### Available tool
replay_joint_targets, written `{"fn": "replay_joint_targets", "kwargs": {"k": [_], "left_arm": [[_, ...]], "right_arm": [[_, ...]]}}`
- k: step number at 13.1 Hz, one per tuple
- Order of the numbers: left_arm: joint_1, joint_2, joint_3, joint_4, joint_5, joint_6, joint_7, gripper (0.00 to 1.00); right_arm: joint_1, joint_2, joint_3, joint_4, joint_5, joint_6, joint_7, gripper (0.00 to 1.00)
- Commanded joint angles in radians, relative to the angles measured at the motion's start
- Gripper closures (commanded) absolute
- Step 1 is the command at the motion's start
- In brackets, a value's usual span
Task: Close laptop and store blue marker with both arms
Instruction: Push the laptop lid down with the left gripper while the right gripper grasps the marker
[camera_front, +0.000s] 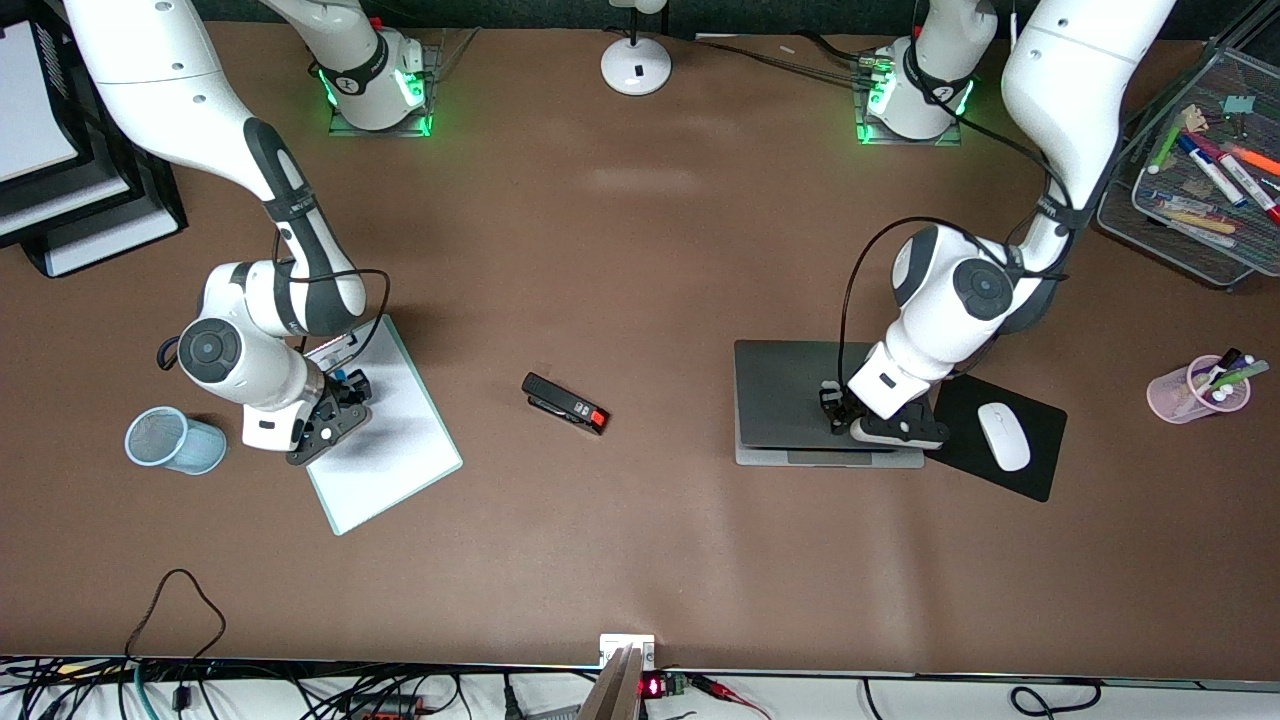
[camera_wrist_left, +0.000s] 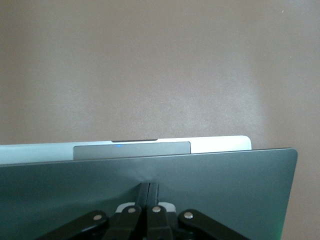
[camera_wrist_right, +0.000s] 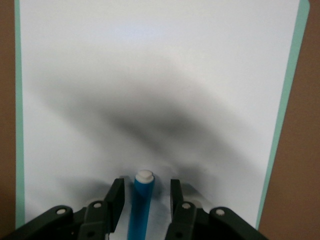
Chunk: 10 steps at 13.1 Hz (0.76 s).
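Left gripper (camera_front: 838, 412) fingers pressed together, resting on laptop (camera_front: 790, 395) lid, seemingly pushing it down; lid nearly flat, base edge peeking out. Laptop sits on tabletop (camera_front: 640, 250) toward left arm's end, mouse pad (camera_front: 1040, 455) at its 3 o'clock. Right gripper (camera_wrist_right: 145, 200) spread, straddling blue marker (camera_wrist_right: 141, 207) lying on whiteboard (camera_front: 400, 450), poised to pinch. Mesh cup (camera_front: 175, 440) at whiteboard's 9 o'clock, likely marker's destination.

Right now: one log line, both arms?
left gripper: shut, pressing laptop lid, nearly closed | right gripper: open, straddling blue marker on whiteboard
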<state>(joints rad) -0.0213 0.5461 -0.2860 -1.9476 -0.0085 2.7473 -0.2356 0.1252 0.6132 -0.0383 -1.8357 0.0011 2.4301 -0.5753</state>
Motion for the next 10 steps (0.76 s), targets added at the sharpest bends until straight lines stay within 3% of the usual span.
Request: {"fn": "replay_joint_targets", "kwargs": {"k": [1,10], "left_arm": [[-0.012,0.061,0.005,0.038,0.024,0.034,-0.001,1.0],[-0.014,0.14,0.015,0.095,0.024,0.035,-0.001,1.0]], "right_arm": [[-0.002,0.01,0.008,-0.004,0.008,0.023,-0.014,0.58],[-0.004,0.011,0.018,0.001,0.008,0.021,-0.015,0.68]]}}
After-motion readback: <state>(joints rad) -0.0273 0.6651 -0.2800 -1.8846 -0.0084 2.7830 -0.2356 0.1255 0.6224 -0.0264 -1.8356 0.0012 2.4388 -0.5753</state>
